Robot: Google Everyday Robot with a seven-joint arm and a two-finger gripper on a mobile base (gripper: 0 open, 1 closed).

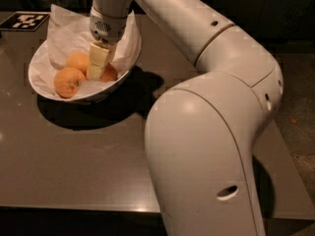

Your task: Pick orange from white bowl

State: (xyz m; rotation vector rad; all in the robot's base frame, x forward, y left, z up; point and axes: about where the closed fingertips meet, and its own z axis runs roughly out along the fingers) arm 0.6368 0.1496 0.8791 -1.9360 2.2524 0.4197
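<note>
The white bowl [37,82] stands at the back left of the table, lined with crumpled white paper [64,31]. Three oranges lie in it: one at the front left [69,81] with a dark mark, one behind it [78,60], and one on the right [111,73] that is partly hidden. My gripper [96,74] reaches down into the bowl from above. Its cream tip sits between the back orange and the right orange and touches or nearly touches both.
The brown table [74,151] carries the bowl. A black-and-white marker tag [24,21] lies at the back left corner. My arm's large white elbow [206,146] fills the right half of the view. The table's front edge [74,208] runs along the bottom.
</note>
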